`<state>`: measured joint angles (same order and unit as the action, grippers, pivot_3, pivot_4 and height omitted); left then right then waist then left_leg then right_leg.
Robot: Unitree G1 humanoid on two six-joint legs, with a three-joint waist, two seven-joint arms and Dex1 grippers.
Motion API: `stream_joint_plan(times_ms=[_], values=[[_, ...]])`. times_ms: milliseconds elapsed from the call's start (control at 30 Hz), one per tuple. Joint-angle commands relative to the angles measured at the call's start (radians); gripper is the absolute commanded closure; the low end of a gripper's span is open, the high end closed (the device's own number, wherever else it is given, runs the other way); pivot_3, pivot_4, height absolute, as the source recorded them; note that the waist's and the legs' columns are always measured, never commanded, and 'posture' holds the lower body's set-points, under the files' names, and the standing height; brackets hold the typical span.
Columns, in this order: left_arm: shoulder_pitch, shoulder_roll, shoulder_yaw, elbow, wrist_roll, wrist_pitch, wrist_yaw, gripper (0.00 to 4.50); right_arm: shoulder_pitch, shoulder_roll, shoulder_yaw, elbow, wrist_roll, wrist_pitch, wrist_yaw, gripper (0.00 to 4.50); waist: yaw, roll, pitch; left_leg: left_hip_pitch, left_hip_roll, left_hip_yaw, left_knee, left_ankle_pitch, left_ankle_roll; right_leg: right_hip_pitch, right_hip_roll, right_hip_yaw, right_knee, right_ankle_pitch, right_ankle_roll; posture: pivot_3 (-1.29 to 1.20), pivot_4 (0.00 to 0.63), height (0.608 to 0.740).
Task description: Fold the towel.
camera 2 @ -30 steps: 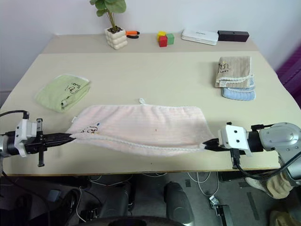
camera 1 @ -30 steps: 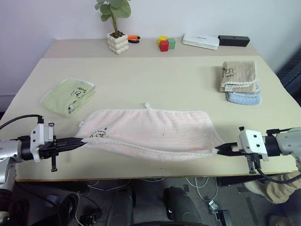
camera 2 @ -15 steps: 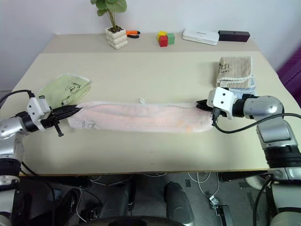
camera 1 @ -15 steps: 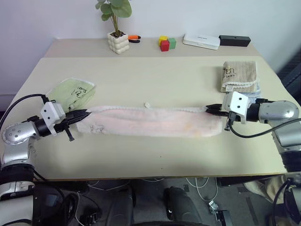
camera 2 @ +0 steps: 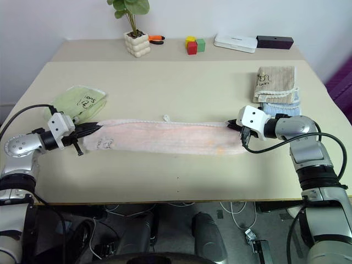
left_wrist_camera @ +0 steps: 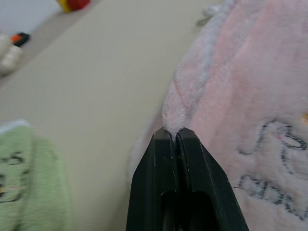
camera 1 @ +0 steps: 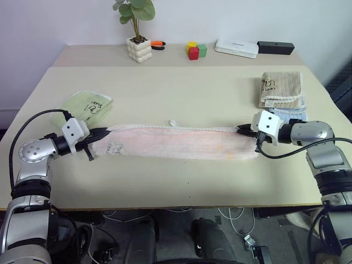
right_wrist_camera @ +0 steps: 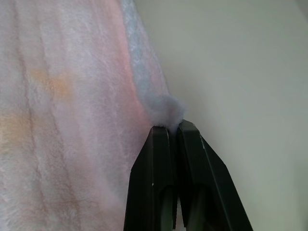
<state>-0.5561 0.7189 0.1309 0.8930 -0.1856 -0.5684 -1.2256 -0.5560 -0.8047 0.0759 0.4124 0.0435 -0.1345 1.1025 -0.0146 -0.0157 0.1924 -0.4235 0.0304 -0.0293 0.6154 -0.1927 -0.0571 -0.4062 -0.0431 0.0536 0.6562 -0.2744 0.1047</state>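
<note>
- Carrying the near edge over to the far edge looks basically done: a second ago the pale pink terry cloth towel with white scalloped trim (camera 1: 179,142) was spread wide with its near edge lifted between the two grippers, and now it lies as a long narrow band on the beige tabletop (camera 1: 181,91)
- left gripper (left_wrist_camera: 174,133) has its jaws pressed together on a pinch of pink corner, with the dark printed logo (left_wrist_camera: 269,163) just beside the tips
- right gripper (right_wrist_camera: 169,127) is clamped the same way on the opposite corner tuft, bare table on the other side of its fingers
- both arms came forward together, so the first fold seems laid
- my guess is letting go of both corners is next, then folding the band end to end
- folded light green towel (camera 1: 85,107) sits just behind the left gripper, could snag
</note>
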Motion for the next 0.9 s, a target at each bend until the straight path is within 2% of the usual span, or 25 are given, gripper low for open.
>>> stream_joint_plan(times_ms=[33,300,400,467,500,600,767,900], values=[[-0.019,0.001,0.006,0.003,-0.004,0.019,0.014,4.50,-0.007,-0.003,-0.012,-0.046,0.027,0.052,0.018,4.46,0.000,0.000,0.000,0.000,0.000,0.000,0.000,0.000,0.000,0.000,0.000,0.000,0.000,0.000,0.000,0.00,0.150,0.740],[-0.056,0.004,0.006,0.035,0.003,0.060,0.029,4.50,-0.019,0.016,-0.011,-0.068,0.007,0.118,-0.018,4.46,0.001,0.000,0.000,0.000,0.000,0.000,0.000,0.000,0.000,0.000,0.000,0.000,0.001,0.000,0.000,0.00,0.150,0.740],[-0.073,-0.002,0.007,0.054,0.016,0.050,0.063,3.59,-0.023,0.027,-0.011,-0.078,0.023,0.170,-0.007,3.51,0.000,0.000,0.000,0.000,0.000,0.000,0.000,0.000,0.000,0.000,0.000,0.000,0.001,0.000,0.000,0.00,0.150,0.740],[-0.075,-0.004,0.005,0.056,0.025,0.037,0.090,2.55,-0.021,0.032,-0.007,-0.076,-0.005,0.144,-0.034,2.48,0.000,0.000,0.000,0.000,0.000,0.000,0.000,0.000,0.000,0.000,0.000,0.000,0.001,0.000,0.000,0.00,0.150,0.740],[-0.074,-0.003,0.003,0.054,0.030,0.030,0.101,2.20,-0.020,0.035,-0.006,-0.076,-0.011,0.139,-0.040,2.11,0.000,0.000,0.000,0.000,0.000,0.000,0.000,0.000,0.000,0.000,0.000,0.000,0.001,0.000,0.000,0.00,0.150,0.740],[-0.072,-0.001,0.003,0.049,0.033,0.029,0.108,0.72,-0.021,0.035,-0.003,-0.078,-0.020,0.126,-0.048,0.72,0.000,0.000,0.000,0.000,0.000,0.000,0.000,0.000,0.000,0.000,0.000,0.000,0.001,0.000,0.000,0.00,0.150,0.740],[-0.065,0.003,0.033,0.000,-0.020,0.076,0.086,0.72,-0.039,0.035,-0.018,-0.067,-0.008,0.176,-0.047,0.72,0.000,0.000,0.000,0.000,0.000,0.000,0.000,0.000,0.000,0.000,0.000,0.000,0.001,0.000,0.000,0.00,0.150,0.740],[-0.055,0.023,0.059,-0.062,-0.053,0.114,0.093,0.72,-0.074,0.041,-0.027,-0.014,-0.045,0.145,-0.121,0.72,-0.001,0.000,0.000,0.000,0.000,0.000,0.000,0.000,0.000,0.000,0.000,0.000,0.001,0.000,0.000,0.00,0.150,0.740]])
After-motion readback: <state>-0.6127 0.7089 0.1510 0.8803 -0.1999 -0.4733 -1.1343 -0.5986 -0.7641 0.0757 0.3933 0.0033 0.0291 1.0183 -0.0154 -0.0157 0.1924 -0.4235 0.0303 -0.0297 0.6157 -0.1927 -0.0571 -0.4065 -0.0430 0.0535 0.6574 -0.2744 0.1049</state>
